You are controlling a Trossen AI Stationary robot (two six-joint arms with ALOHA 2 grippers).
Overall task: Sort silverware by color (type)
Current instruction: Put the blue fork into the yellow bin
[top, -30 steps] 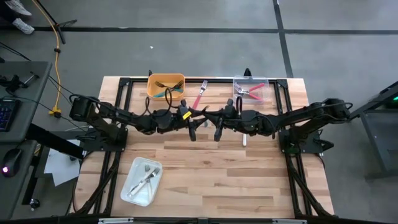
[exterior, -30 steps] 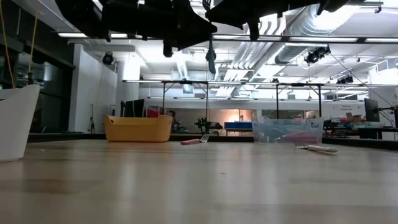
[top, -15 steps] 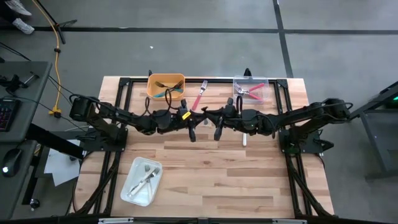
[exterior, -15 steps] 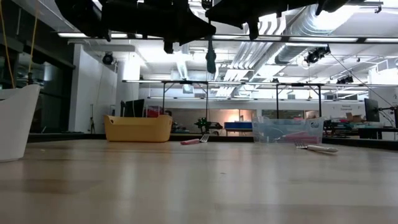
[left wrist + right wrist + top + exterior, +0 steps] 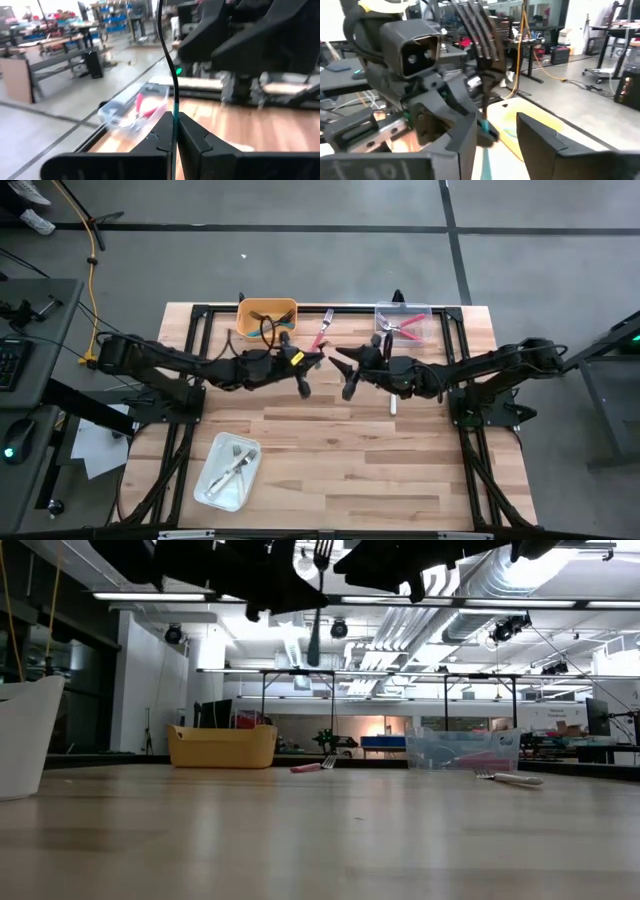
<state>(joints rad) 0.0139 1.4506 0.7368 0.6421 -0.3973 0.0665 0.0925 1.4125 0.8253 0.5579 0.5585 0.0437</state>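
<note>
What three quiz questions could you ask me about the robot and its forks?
1. True or false: the left gripper is shut on the teal fork.
2. Which container holds pink forks? A. yellow bin B. clear bin C. white tray
3. Fill in: the right gripper is ____.
Key: 1 true; 2 B; 3 open.

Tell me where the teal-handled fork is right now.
The teal-handled fork hangs in the air above mid-table, pinched in the left claw, tines up. The open right claw is beside it, just off it; the yellow bin sits behind.
</note>
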